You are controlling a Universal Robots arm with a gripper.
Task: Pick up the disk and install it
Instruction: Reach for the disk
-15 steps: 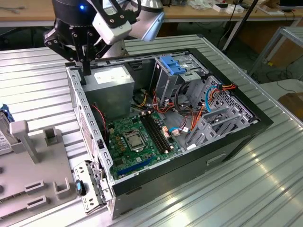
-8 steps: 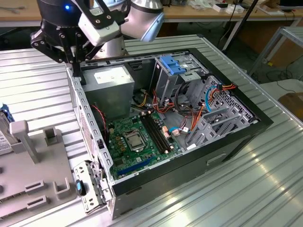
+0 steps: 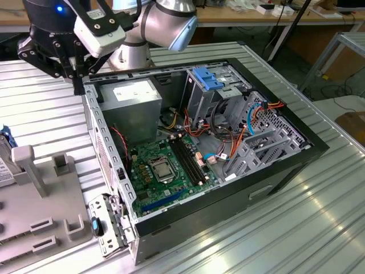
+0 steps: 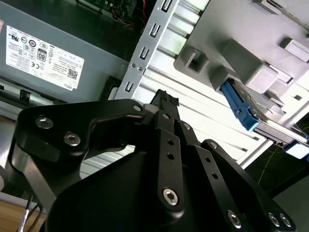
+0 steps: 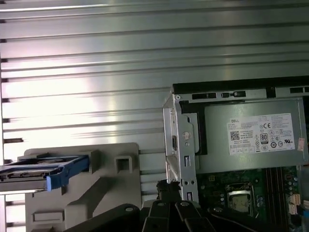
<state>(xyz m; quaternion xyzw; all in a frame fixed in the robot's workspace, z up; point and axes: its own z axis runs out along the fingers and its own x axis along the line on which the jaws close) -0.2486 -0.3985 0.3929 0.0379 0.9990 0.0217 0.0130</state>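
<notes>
Gripper: hanging at the outer corner of the open computer case, on the side where the power supply is sitting.
Fingers: lying drawn together in both wrist views, tips meeting, nothing gripped between them.
Disk: standing on edge in a grey holder on the ribbed metal table, outside the case and well apart from the gripper. Blue rails are running along its edges.
Exterior view: taking in the whole case interior. The green motherboard is lying on the floor of the case, and the drive cage with its blue top clip is standing toward the exterior view's right of the power supply. Red and orange cables are trailing between them. The arm is reaching in from the upper part of the exterior view's left. The disk is cut off by that view's left edge.
First wrist view: looking down on the table. It is catching the disk's long blue rail and one blue corner, the holder's blocks beside it, the case corner and the labelled face of the power supply.
Second wrist view: looking along the black finger linkage. It is catching the disk's blue end and pale face, tucked behind the holder's raised blocks.
Contact: the gripper is touching nothing that I can make out.
</notes>
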